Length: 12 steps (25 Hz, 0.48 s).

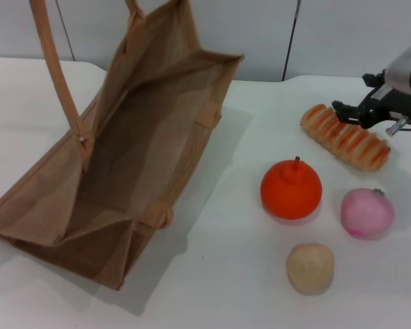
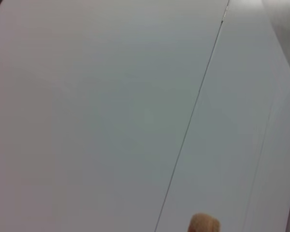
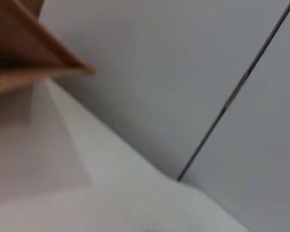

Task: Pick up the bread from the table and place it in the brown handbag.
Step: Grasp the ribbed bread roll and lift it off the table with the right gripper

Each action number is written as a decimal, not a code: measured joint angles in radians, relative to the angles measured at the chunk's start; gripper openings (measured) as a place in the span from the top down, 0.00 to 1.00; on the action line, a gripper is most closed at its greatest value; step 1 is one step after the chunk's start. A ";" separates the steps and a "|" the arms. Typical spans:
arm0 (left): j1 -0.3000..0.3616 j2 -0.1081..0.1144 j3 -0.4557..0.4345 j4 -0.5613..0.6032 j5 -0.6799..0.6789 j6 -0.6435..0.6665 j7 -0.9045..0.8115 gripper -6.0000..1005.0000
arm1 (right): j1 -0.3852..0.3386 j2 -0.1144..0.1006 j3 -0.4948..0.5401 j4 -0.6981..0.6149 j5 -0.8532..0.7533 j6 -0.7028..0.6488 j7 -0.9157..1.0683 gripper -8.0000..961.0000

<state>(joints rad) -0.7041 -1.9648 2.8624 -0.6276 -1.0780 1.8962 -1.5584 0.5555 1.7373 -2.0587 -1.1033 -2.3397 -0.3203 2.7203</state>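
Observation:
The bread (image 1: 345,138), an orange-brown and tan striped loaf, lies on the white table (image 1: 219,274) at the right in the head view. My right gripper (image 1: 351,94) hovers just above the loaf's far side with its black fingers apart, holding nothing. The brown handbag (image 1: 123,157) stands open at the left, one long handle (image 1: 55,62) pulled up out of the top of the picture. A corner of the bag also shows in the right wrist view (image 3: 19,53). My left gripper is out of view; the left wrist view shows only a tan tip (image 2: 204,224) against the wall.
An orange toy fruit (image 1: 291,189), a pink round fruit (image 1: 367,212) and a small beige ball (image 1: 309,267) lie in front of the bread. Grey wall panels (image 1: 329,34) stand behind the table.

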 joint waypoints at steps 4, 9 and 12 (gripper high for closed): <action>0.000 0.001 0.000 0.002 0.001 -0.001 0.002 0.87 | 0.014 0.060 0.180 -0.013 0.016 -0.219 -0.193 0.31; -0.005 -0.003 0.002 0.002 0.002 -0.001 0.005 0.87 | 0.051 0.206 0.590 0.038 0.051 -0.518 -0.575 0.16; -0.007 -0.004 0.002 0.002 0.002 0.000 0.005 0.87 | 0.103 0.257 0.786 0.118 0.030 -0.619 -0.720 0.07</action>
<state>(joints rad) -0.7114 -1.9689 2.8640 -0.6258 -1.0755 1.8959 -1.5533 0.6587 1.9939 -1.2726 -0.9854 -2.3093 -0.9397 2.0004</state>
